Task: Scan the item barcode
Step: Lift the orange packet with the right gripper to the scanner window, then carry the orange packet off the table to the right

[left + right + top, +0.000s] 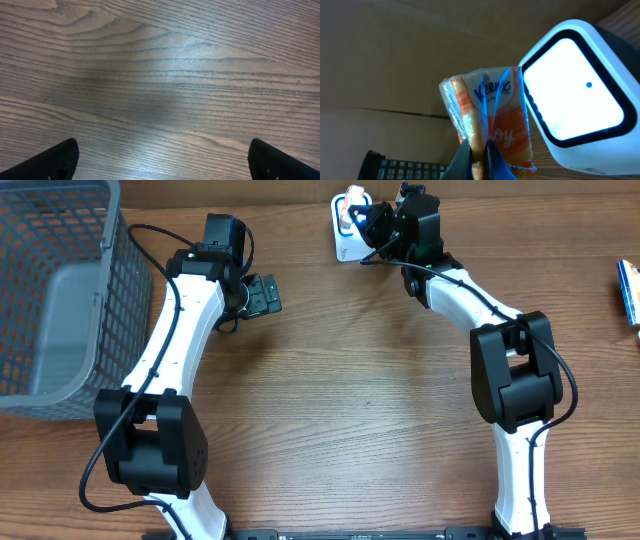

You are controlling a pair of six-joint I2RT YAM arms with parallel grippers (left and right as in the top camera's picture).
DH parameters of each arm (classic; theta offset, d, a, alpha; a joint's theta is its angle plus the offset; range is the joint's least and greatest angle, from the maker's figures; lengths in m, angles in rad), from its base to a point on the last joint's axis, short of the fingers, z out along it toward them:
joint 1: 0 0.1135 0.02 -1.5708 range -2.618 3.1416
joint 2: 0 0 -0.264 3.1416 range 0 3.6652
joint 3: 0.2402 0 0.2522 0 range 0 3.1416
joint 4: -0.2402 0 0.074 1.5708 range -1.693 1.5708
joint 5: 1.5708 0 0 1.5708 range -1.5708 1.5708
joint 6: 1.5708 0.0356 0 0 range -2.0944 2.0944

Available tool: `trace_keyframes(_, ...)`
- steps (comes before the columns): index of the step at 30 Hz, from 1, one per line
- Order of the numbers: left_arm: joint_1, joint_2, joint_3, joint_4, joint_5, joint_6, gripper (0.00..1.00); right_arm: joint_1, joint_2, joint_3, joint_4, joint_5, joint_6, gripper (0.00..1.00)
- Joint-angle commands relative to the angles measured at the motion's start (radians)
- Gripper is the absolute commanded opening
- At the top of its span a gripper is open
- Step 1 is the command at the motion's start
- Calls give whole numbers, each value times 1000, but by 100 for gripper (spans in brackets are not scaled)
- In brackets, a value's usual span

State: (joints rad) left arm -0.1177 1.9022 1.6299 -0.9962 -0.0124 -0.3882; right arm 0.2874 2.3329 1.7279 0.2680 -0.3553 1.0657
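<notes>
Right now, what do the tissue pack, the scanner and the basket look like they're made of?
The tissue pack looks wrapped in thin glossy plastic film: creases and glints. The scanner seems smooth white moulded plastic with a glowing window. The basket has grey grid walls, likely plastic, possibly coated wire.

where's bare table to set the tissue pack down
Widest bare table lies between the left arm and right arm, below the scanner. Another patch: between the right arm and the blue item. Crowded: by the basket and scanner.
</notes>
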Motion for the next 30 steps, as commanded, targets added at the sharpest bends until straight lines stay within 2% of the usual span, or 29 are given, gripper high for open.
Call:
trace_keyframes(1,-4,-6,16,2,-6,15,100,-13,-11,11,6,25,12,4)
trace_keyframes(5,-4,-6,16,2,-6,15,100,-14,-8,11,7,25,5,4)
trace_keyframes(10,-4,-6,16,2,-6,15,100,-21,-11,13,38,-14,-88,4)
trace_keyframes(17,-4,-6,16,2,-6,15,100,-127,-95,34,20,-140,-147,4)
trace_keyframes(21,-4,-6,16,2,-6,15,100,-241,-194,34,-109,-139,-158,4)
trace_keyframes(25,-4,-6,16,2,-6,15,100,-362,-269,33,-272,-129,-235,4)
trace_keyframes(30,-4,-6,16,2,-6,15,100,-533,-333,33,-520,-14,-264,4)
